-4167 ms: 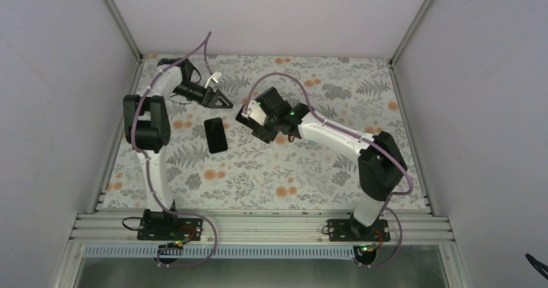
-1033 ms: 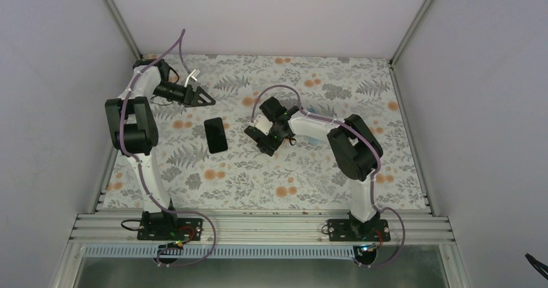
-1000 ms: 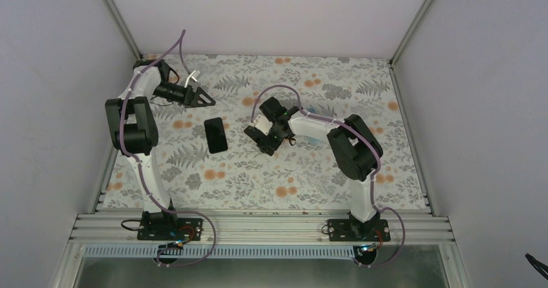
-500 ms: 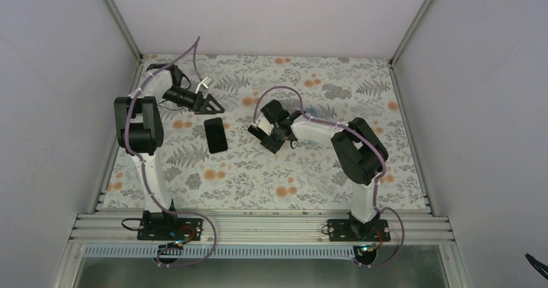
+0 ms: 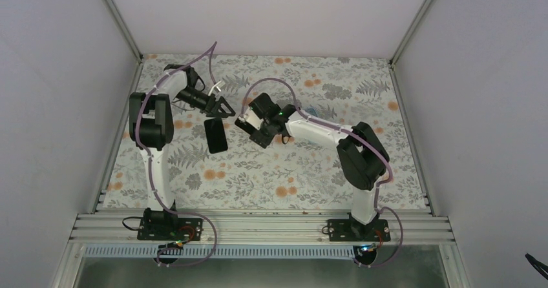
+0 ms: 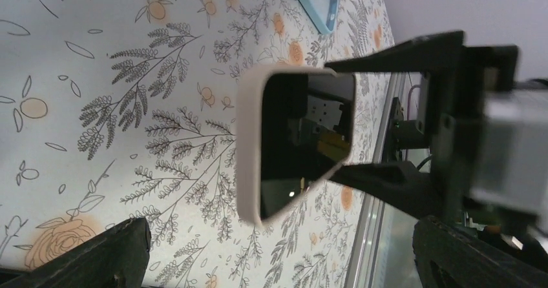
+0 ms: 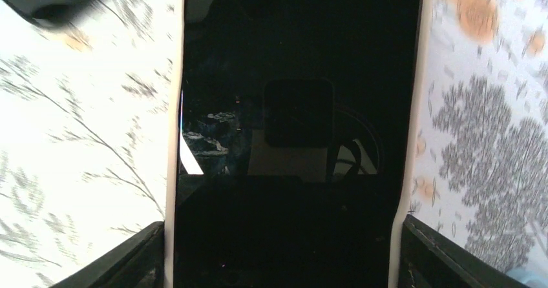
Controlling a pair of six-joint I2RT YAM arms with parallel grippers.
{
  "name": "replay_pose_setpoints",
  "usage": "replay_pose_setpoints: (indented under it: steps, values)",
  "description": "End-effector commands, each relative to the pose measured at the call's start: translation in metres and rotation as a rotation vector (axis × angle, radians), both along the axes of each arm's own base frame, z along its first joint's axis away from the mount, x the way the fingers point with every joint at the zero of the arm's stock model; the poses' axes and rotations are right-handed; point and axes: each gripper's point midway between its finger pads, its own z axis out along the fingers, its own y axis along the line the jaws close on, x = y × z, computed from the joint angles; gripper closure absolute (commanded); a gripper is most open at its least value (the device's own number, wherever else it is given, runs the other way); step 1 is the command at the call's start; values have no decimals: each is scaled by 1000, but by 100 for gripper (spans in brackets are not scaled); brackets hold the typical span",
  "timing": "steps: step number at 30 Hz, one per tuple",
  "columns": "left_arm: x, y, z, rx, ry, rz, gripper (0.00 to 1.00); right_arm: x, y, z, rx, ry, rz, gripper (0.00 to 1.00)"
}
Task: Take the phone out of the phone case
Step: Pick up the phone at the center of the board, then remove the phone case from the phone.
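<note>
A phone with a dark glossy screen [image 7: 291,107] sits inside a cream-white case [image 7: 173,172]. My right gripper [image 7: 284,249] is shut on the long sides of this cased phone, which fills the right wrist view. In the top view the right gripper [image 5: 245,121] holds it just above the table's middle. The left wrist view shows the cased phone [image 6: 297,139] end-on, pinched between the right gripper's black fingers [image 6: 394,185]. My left gripper [image 6: 284,236] is open and faces the phone's free end from a short way off; in the top view the left gripper [image 5: 225,108] is close beside the right one.
A black phone-sized slab [image 5: 216,135] lies flat on the flowered tablecloth [image 5: 291,172], just below both grippers. A light blue case [image 6: 316,0] lies farther right, mostly hidden by the right arm in the top view. Grey walls enclose the table.
My left gripper swung right from the back-left corner toward the middle. My right gripper shifted left and up with the cased phone, so the two now nearly meet.
</note>
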Motion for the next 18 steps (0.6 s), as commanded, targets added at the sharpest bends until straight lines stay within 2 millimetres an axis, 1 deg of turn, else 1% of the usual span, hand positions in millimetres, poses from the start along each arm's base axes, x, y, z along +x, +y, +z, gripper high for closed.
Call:
replay_pose_setpoints:
  steps: [1, 3, 6, 8, 11, 14, 15, 18]
  values:
    - [7, -3, 1, -18, -11, 0, 0, 1, 32, 54, 118, -76, 33, 35]
    - [6, -4, -1, -22, -1, 1, 0, 1, 40, 59, 129, -81, 46, 35]
    - [6, -6, 0, -48, 16, 10, 0, 3, 52, 63, 142, -85, 57, 35]
    - [5, -8, 2, -58, 20, 12, 2, 5, 59, 64, 147, -89, 66, 35]
    - [5, -10, 9, -85, 23, 21, 12, 7, 69, 65, 155, -95, 78, 35]
    - [3, -11, 10, -79, 26, 19, 28, 9, 77, 66, 162, -96, 87, 35]
    - [3, -11, 11, -83, 24, 20, 30, 10, 80, 64, 161, -94, 91, 35]
    - [1, -12, 16, -101, 15, 19, 30, 12, 84, 59, 152, -89, 97, 35]
